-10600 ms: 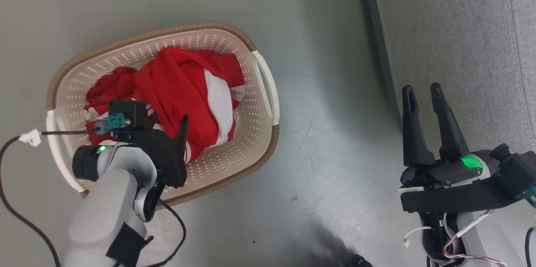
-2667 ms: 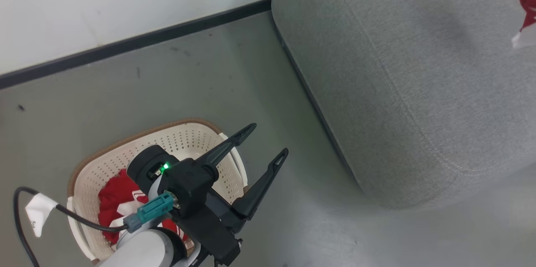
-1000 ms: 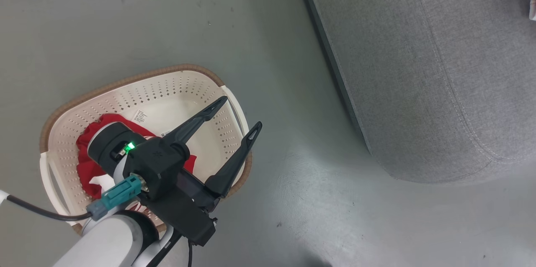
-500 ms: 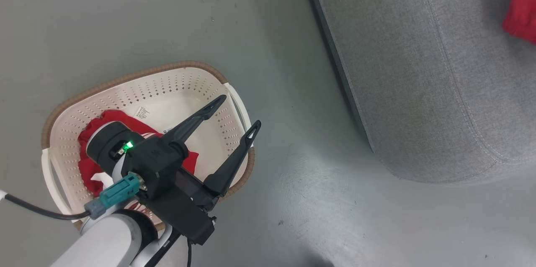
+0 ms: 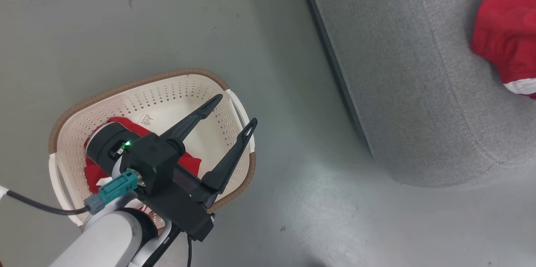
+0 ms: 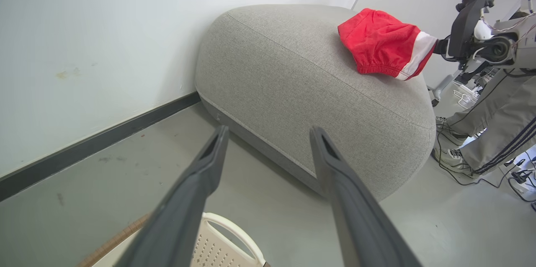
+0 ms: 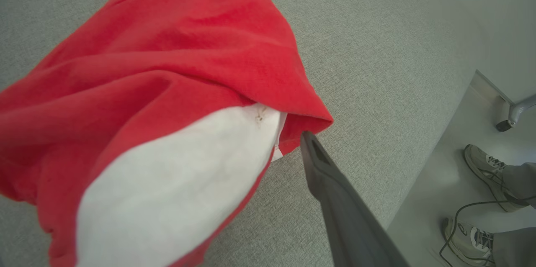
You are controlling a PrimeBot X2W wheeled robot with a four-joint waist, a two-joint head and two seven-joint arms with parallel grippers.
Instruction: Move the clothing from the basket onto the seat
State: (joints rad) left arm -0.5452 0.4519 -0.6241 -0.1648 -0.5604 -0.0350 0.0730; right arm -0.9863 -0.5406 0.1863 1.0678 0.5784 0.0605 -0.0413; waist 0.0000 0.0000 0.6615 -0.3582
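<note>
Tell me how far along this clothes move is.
Done: one red garment lies on the sofa. In hand: the right hand is at its edge, grip unclear; the left hand hangs open and empty over the basket. Left: more red clothing in the basket.

Bright even light, floor (image 5: 318, 187) glare, soft shadow beside seat (image 5: 398, 70), wide-angle edge distortion
</note>
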